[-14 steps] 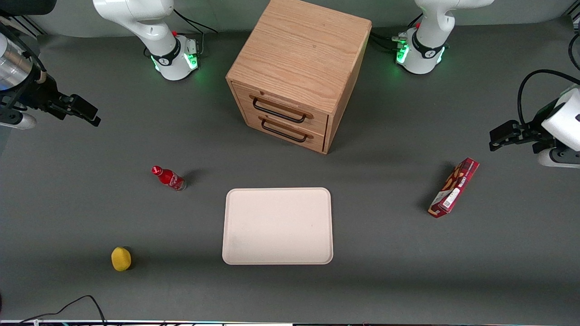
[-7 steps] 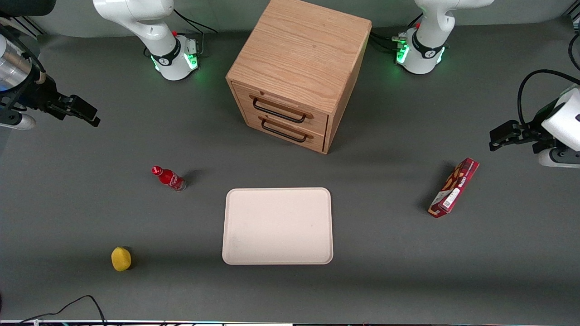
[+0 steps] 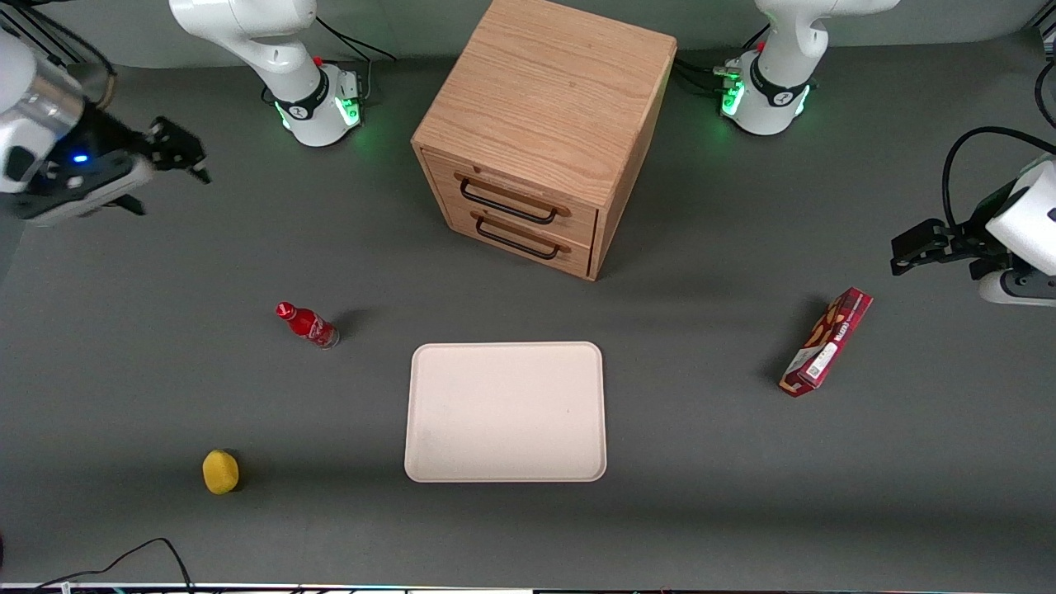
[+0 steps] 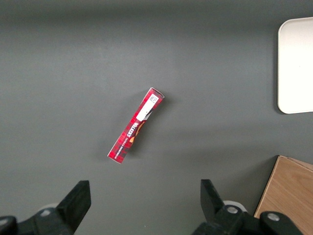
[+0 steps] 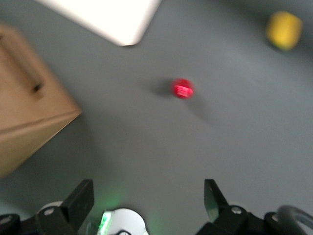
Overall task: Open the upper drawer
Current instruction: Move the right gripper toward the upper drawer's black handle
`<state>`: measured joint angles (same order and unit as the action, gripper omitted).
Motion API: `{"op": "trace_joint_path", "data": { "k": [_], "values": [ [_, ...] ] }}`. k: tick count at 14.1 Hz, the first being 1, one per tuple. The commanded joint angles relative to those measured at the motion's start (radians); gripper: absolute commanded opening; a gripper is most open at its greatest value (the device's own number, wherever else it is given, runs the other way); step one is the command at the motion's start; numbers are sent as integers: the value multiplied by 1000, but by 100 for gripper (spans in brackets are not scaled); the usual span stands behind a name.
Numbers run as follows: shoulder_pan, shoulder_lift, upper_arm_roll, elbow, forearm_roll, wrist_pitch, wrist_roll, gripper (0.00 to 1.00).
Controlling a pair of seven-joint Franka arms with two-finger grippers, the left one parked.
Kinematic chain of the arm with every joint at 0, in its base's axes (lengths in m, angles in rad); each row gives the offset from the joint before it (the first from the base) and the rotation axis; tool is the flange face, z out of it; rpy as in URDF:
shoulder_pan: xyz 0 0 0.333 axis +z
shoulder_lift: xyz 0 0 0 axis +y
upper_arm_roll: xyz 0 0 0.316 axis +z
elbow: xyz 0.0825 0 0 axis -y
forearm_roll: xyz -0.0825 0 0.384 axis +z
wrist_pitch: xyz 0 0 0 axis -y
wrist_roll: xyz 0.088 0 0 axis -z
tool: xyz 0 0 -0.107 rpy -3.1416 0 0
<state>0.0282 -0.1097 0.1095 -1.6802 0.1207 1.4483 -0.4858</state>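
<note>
My pincer [image 3: 177,151] hangs in the air at the working arm's end of the worktop [image 3: 701,462], well apart from everything, and it holds nothing. In the right wrist view its two fingers [image 5: 80,198] stand wide apart, released, with bare grey surface between them.

Nearest to it, closer to the front camera, I see a small red bottle [image 3: 308,324] standing on the worktop, and closer still a yellow round object [image 3: 220,471]. From the wrist camera the bottle [image 5: 182,88] shows from above as a red dot.

The oak cabinet [image 3: 544,107] sits mid-worktop, its front turned at an angle toward the camera. The upper drawer [image 3: 511,198] is shut, flush with the cabinet face, its black bar handle [image 3: 507,204] untouched; the lower drawer [image 3: 520,239] sits directly beneath it, also closed.

In front of the cabinet lies a pale tray [image 3: 505,411]. Toward the parked arm's end a red snack box [image 3: 827,341] lies on the worktop.
</note>
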Motion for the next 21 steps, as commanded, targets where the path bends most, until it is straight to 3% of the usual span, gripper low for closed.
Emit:
{"op": "trace_joint_path", "data": {
  "k": [1,2,5,10,16,21],
  "values": [
    [1,99,47,66,184,-35,-142,100],
    [-1,123,74,71,242,-34,-143,100],
    [2,171,131,91,260,7,-134,100],
    [4,199,202,89,227,43,-57,100],
    [6,364,396,80,226,225,196,100],
    [21,413,483,-28,185,386,257,100]
  ]
}}
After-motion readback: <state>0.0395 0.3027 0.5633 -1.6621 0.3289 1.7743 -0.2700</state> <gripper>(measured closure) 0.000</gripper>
